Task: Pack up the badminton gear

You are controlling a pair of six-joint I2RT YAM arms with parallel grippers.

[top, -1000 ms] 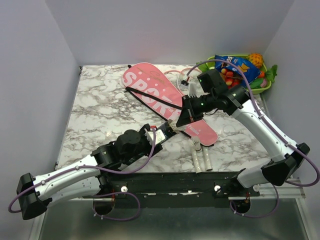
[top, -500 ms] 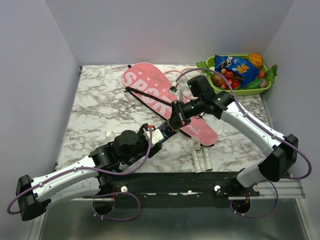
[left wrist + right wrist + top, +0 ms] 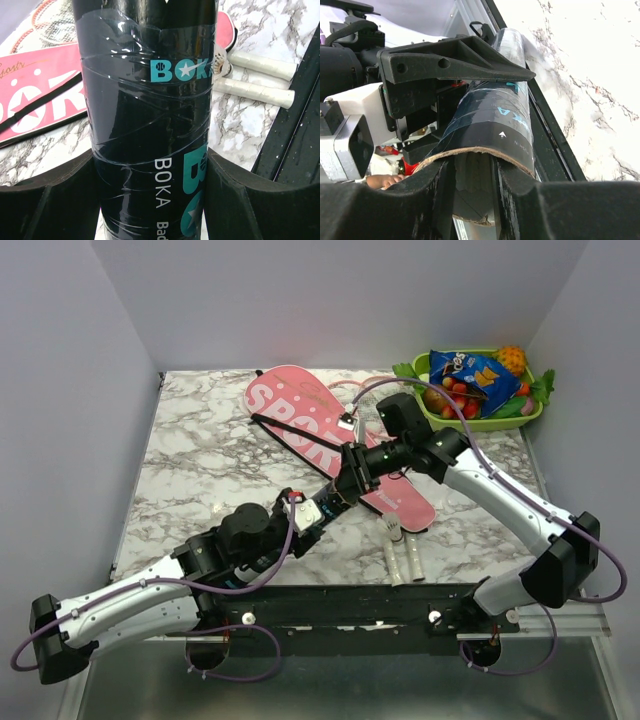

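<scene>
Tube (image 3: 150, 125) in left hand (image 3: 150, 170) — pink bag (image 3: 292, 412), racket handles (image 3: 412, 561) close by.

One long pink racket bag (image 3: 300, 425). Two rackets with white handles (image 3: 395, 562). One dark tube (image 3: 150, 125). One white shuttlecock (image 3: 220, 64) in view. One green tray (image 3: 490, 424), with one blue snack packet (image 3: 470, 375) among fruit too crowded to count.

The racket bag (image 3: 300, 420) lies behind the tube (image 3: 150, 125), racket handles (image 3: 405, 562) to its right.
</scene>
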